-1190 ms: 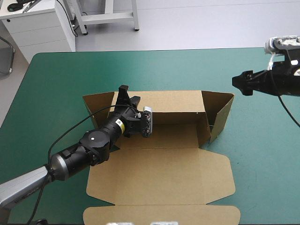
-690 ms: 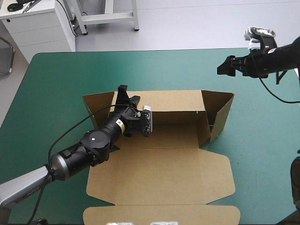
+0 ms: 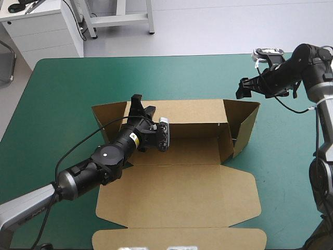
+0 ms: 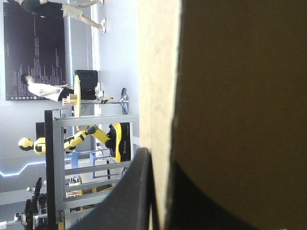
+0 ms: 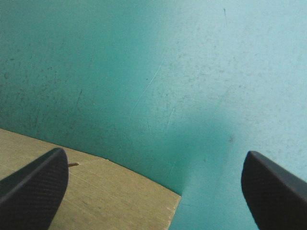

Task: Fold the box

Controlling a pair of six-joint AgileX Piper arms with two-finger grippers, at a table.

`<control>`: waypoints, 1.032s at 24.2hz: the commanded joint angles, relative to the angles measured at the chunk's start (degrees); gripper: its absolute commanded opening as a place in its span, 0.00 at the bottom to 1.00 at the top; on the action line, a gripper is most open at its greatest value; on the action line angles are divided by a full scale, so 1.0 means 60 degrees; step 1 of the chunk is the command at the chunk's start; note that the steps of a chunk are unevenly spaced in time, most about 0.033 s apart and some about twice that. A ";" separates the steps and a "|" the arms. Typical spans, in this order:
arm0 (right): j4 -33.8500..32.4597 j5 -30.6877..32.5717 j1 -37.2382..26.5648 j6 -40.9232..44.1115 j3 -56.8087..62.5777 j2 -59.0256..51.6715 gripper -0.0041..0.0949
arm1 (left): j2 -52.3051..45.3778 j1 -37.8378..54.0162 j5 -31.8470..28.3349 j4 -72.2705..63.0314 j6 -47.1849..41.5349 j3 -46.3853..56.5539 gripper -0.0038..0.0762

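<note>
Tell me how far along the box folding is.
Early on. Done: on the box, the back wall stands up and the right side flap is raised at an angle. In hand: the left gripper is shut on the back wall near its left end; the right gripper is open over the teal-green cover beyond the far right corner. Left: the lid lies flat, nothing looks tucked.

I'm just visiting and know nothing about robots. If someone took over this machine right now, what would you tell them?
Left gripper: shut on the box, pinching its raised far wall near the left corner.
Right gripper: open, empty, hovering over the teal-green cover beyond the box's far right corner.
Done: far wall and right side wall stand up; lid lies flat toward the near edge.
Left: the right side wall splays outward, not yet tucked; tray unfinished.
</note>
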 commanded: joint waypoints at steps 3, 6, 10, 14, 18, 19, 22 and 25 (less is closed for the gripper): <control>-0.0154 0.0129 0.0002 0.0395 -0.0255 -0.0473 0.95 | -0.0102 -0.0031 0.0359 -0.0444 -0.0308 -0.0032 0.04; -0.0034 0.0147 0.0020 0.0499 -0.0069 -0.0579 0.95 | -0.0102 -0.0031 0.0359 -0.0444 -0.0405 -0.0032 0.04; 0.0073 0.0147 0.0020 0.0417 0.0444 -0.0880 0.95 | -0.0102 -0.0031 0.0359 -0.0444 -0.0405 -0.0032 0.04; 0.0195 0.0147 0.0020 0.0347 0.1412 -0.1393 0.95 | -0.0102 -0.0031 0.0359 -0.0444 -0.0405 -0.0032 0.04; 0.0953 0.0147 0.0020 -0.0536 0.2304 -0.1953 0.95 | -0.0102 -0.0031 0.0359 -0.0444 -0.0405 -0.0032 0.04; 0.1019 0.0129 0.0020 -0.0777 0.2444 -0.2015 0.95 | -0.0102 -0.0031 0.0437 -0.0444 -0.0405 -0.0032 0.04; 0.1191 -0.0038 0.0020 -0.1621 0.3276 -0.2367 0.95 | -0.0102 -0.0031 0.0555 -0.0444 -0.0405 -0.0032 0.04; 0.2111 -0.0605 0.0020 -0.2770 0.4172 -0.2745 0.95 | -0.0102 -0.0031 0.0555 -0.0456 -0.0339 -0.0032 0.04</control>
